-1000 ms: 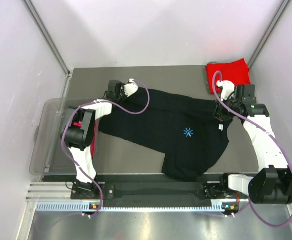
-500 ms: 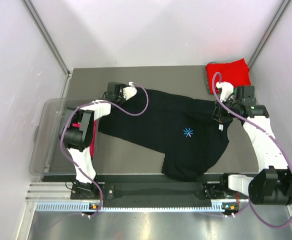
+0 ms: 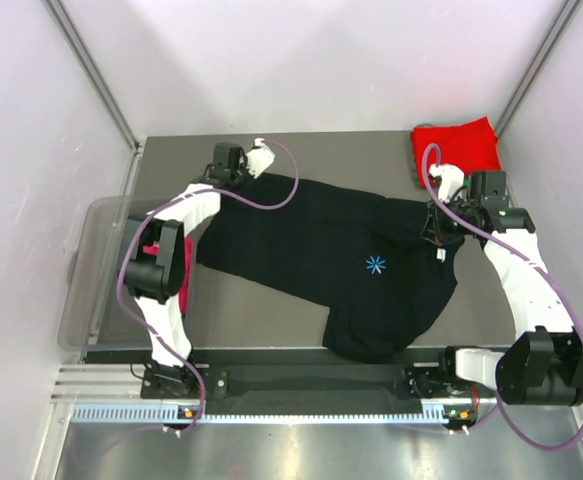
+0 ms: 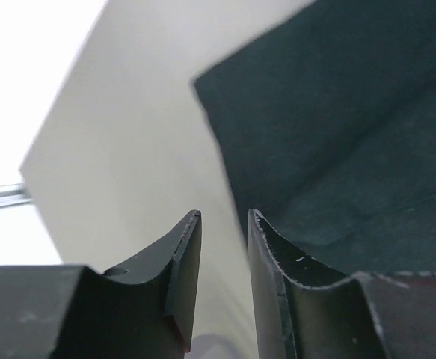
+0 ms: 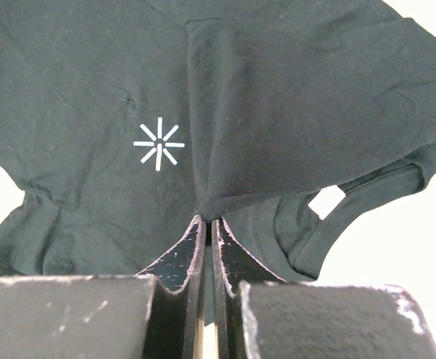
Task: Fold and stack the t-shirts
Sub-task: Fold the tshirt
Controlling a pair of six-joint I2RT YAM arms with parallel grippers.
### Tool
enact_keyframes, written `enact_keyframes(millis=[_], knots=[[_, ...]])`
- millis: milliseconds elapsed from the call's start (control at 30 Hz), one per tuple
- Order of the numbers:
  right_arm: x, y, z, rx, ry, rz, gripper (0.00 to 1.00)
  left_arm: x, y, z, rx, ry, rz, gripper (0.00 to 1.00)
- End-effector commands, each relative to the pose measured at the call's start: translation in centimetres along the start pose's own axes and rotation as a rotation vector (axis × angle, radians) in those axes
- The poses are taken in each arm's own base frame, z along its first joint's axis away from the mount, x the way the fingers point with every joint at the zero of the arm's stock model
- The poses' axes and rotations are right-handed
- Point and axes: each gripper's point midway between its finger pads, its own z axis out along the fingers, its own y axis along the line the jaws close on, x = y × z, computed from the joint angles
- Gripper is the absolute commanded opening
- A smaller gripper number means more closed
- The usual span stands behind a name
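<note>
A black t-shirt with a light-blue starburst lies spread across the table. My left gripper stands open just beyond the shirt's far left corner. In the left wrist view its jaws hold nothing, and the black cloth lies to their right. My right gripper is shut on a raised fold of the black shirt near the collar. The right wrist view shows that pinch, with the starburst and the white neck label either side. A folded red t-shirt sits at the back right corner.
A clear plastic bin stands off the table's left edge, with magenta cloth showing in it behind the left arm. White walls close in the back and both sides. A metal rail runs along the near edge.
My left gripper has opened, let go of the shirt's far left corner and drawn back toward the far edge. The right gripper has kept its grip and not moved.
</note>
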Motion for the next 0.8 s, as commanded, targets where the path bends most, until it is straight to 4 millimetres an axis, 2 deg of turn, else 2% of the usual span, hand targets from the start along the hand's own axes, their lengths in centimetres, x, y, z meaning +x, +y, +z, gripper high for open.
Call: enact_keyframes(millis=[0,67,300,533,767], knots=[[-0.8,0.4,-0.3,-0.019,-0.026,-0.010,0.00,1.0,-2.6,1.1,0.108,0.053,-0.054,0.36],[-0.7,0.4,-0.1,-0.022,-0.021,-0.007,0.00,0.9,-3.0,1.5,0.130,0.054,-0.056,0.36],[-0.8,0.3,0.3,-0.027,-0.016,-0.003,0.00,2.6,-4.4,2.1,0.186,0.130,-0.039,0.35],[-0.6,0.3,0.4,-0.027,-0.015,-0.004,0.00,3.8,-4.7,3.0,0.177,0.163,-0.016,0.34],[-0.4,0.2,0.4,-0.021,-0.012,-0.007,0.00,5.8,-4.2,5.0,0.136,0.230,0.052,0.34]])
